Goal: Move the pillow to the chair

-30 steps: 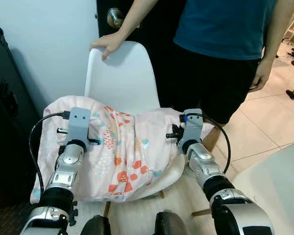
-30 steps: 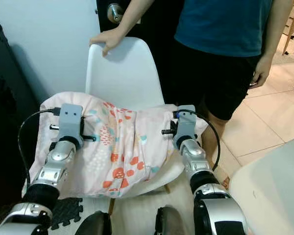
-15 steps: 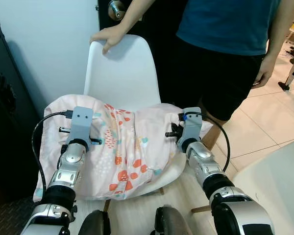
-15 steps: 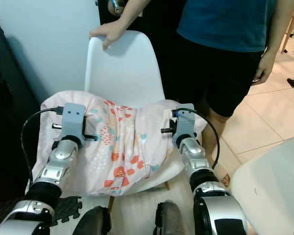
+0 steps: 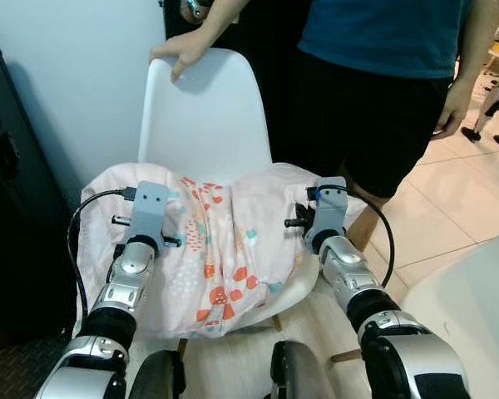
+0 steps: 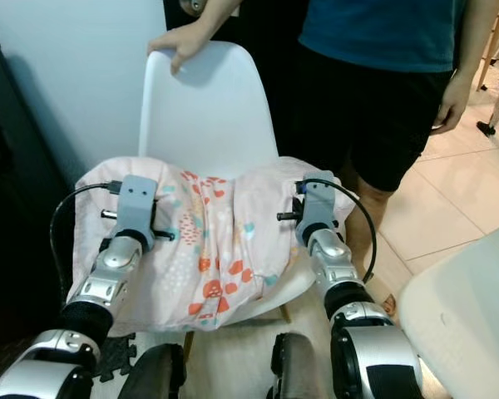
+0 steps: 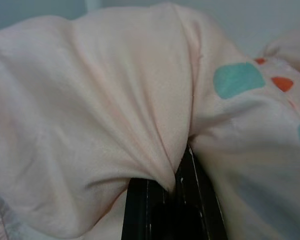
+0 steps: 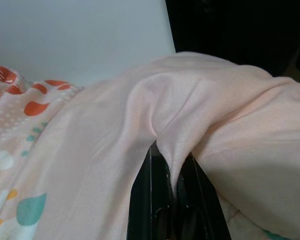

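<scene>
Pink pillow [image 5: 224, 249] (orange, teal spots) sags across white chair [image 5: 204, 116]; creased.

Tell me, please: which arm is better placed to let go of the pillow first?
Probably the right. The right gripper pinches the pillow over the chair seat. The left gripper holds the end that overhangs the seat's left edge, which might slide off.
</scene>
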Robot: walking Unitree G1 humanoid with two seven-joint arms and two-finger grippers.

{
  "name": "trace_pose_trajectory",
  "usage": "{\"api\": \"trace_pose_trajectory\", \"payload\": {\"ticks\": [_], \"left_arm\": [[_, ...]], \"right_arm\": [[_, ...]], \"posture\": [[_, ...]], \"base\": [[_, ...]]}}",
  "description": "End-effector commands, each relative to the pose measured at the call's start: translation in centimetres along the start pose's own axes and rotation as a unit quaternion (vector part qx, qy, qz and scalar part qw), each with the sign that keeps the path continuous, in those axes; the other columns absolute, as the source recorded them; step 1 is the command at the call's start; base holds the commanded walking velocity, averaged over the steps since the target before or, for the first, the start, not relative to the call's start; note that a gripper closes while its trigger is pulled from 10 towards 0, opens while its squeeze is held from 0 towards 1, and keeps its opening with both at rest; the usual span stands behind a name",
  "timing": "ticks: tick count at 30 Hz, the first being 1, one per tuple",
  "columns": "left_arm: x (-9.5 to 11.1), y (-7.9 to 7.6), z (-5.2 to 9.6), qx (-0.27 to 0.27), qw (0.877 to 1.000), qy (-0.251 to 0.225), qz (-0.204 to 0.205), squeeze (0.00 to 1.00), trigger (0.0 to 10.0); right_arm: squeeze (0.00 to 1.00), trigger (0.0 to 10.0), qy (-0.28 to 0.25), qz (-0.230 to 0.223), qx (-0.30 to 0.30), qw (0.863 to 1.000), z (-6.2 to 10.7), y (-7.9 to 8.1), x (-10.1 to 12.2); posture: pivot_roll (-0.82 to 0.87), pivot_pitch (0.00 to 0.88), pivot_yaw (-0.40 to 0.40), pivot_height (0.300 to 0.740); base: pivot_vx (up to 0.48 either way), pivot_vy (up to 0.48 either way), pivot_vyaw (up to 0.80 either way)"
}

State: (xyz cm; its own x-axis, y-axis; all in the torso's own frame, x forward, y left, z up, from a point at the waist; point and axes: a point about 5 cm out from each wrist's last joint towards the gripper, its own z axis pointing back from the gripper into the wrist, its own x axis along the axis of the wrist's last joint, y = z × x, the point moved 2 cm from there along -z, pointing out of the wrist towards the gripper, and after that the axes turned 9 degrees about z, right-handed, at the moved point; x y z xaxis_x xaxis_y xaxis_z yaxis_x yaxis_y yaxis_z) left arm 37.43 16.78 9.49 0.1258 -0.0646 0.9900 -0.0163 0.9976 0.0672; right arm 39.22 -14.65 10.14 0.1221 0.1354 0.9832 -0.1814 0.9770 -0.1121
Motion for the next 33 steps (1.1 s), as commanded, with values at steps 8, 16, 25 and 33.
{"api": "trace_pose_trajectory", "payload": {"ticks": [8, 16, 25, 33], "left_arm": [[0.8, -1.1, -0.3, -0.029, 0.999, -0.015, 0.032, 0.00, 10.0], [0.5, -0.8, 0.0, -0.027, 0.999, -0.022, 0.031, 0.00, 10.0], [-0.2, -1.0, 0.7, -0.034, 0.998, -0.026, 0.055, 1.00, 10.0], [-1.3, -0.4, 1.3, -0.025, 0.998, -0.017, 0.059, 1.00, 10.0]], "right_arm": [[0.00, 10.0, 0.008, 0.007, 0.013, 1.000, -0.1, 0.4, -0.1], [0.00, 10.0, 0.006, 0.003, 0.012, 1.000, 0.0, 0.6, -0.4], [1.00, 10.0, 0.010, 0.013, 0.022, 1.000, 0.2, 0.9, -0.9], [1.00, 10.0, 0.020, 0.018, -0.003, 1.000, 0.3, 0.0, -1.2]], "posture": [[0.04, 0.040, -0.115, 0.566], [0.04, 0.040, -0.108, 0.552], [0.05, 0.033, -0.112, 0.552], [0.05, 0.026, -0.116, 0.552]], "base": [[0.000, 0.000, 0.00], [0.000, 0.000, 0.00], [0.000, 0.000, 0.00], [0.000, 0.000, 0.00]]}}
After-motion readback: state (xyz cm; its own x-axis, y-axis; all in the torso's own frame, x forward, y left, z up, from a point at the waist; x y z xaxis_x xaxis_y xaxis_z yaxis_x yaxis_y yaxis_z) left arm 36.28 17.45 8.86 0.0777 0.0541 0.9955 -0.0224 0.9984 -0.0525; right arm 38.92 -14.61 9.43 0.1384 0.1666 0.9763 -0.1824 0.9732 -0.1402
